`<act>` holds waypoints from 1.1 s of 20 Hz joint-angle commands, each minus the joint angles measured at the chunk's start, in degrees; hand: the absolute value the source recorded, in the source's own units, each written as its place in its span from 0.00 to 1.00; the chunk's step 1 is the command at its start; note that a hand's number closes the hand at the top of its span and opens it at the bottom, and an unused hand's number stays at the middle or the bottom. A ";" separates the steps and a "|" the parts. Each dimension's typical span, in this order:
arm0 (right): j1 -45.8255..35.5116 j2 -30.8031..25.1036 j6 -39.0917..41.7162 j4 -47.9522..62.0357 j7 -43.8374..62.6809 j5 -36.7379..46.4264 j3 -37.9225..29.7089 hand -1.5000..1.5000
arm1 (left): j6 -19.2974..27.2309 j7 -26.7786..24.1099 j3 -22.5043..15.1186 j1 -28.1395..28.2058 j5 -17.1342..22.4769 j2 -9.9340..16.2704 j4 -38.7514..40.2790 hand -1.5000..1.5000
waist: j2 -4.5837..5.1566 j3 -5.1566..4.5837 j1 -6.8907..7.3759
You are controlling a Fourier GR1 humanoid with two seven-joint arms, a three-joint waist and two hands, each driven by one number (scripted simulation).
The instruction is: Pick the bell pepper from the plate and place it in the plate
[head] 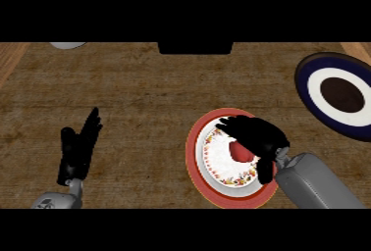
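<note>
My right hand (253, 135) hung over the red-rimmed plate (197, 162), fingers stretched out open above the bell pepper (240, 151). Only a patch of the pepper's red skin showed below my palm, against the plate's white middle. I could not tell whether the pepper rested on the plate or was lifted clear of it. The plate's inner rim carried a band of small red and yellow marks. My grey right forearm (315, 184) ran off toward the lower right corner.

My left hand (78, 147) sat at the left side, open, fingers straight and pointing away from me, holding nothing, well apart from the red-rimmed plate.

A second plate (319, 90), dark blue rim, white ring, dark brown centre, lay at the right edge of the wooden tabletop (145, 88), partly cut off by the view. It stood apart from the red-rimmed plate, farther from me. A black block (196, 47) sat at the far edge, middle. A pale rounded object (67, 45) showed at the far left, mostly cut off.
</note>
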 commanded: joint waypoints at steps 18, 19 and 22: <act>-0.58 1.82 -20.93 6.36 -12.79 13.70 -9.31 1.00 | -4.69 0.09 4.50 3.54 -1.07 -0.76 -3.50 0.50 | 0.02 0.02 -0.03; 1.48 2.01 -22.25 4.34 -10.51 13.69 -10.50 1.00 | -2.16 1.32 1.37 3.72 -3.90 -2.99 -5.32 0.50 | -0.09 0.04 -0.35; 7.18 0.05 -32.69 7.23 -13.63 11.84 -16.34 1.00 | -1.02 -0.23 1.71 2.97 -4.37 -4.11 -3.31 0.50 | 0.07 0.09 -0.78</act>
